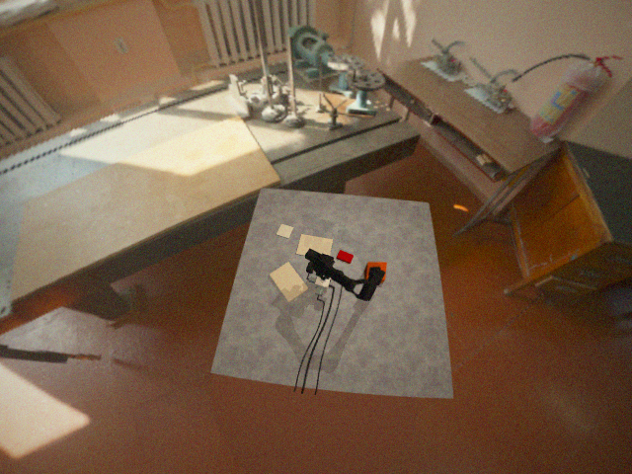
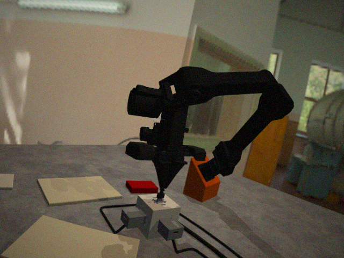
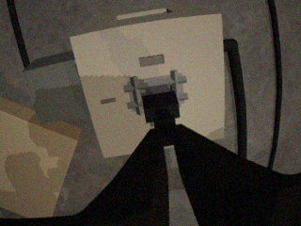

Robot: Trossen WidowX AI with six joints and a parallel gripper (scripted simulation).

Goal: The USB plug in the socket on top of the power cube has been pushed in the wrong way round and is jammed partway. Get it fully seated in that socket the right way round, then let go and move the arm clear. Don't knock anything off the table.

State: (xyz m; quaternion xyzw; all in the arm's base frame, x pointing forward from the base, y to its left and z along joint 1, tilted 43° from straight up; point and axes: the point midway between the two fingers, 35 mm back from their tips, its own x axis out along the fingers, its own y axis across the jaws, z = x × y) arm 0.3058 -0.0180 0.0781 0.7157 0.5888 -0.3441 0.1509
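Note:
The pale power cube (image 1: 323, 281) (image 2: 166, 215) (image 3: 202, 56) stands on the grey table, with a raised grey socket frame (image 3: 159, 81) on its top. My gripper (image 2: 162, 189) (image 3: 166, 136) points down over the cube and is shut on the black USB plug (image 2: 160, 195) (image 3: 161, 105). The plug is upright, with its lower end at the socket frame. In the wrist view the plug covers the frame's near part, while its far bar shows. The plug's metal end, which way round it is and whether it is inside the socket cannot be told.
Grey blocks (image 2: 134, 217) (image 2: 170, 229) stick out from the cube's sides, with black cables (image 2: 194, 234) (image 3: 237, 104) around it. A red block (image 1: 345, 256) (image 2: 141, 186), an orange wedge (image 1: 376, 265) (image 2: 194, 183) and flat beige boards (image 1: 288, 281) (image 2: 77, 188) lie nearby.

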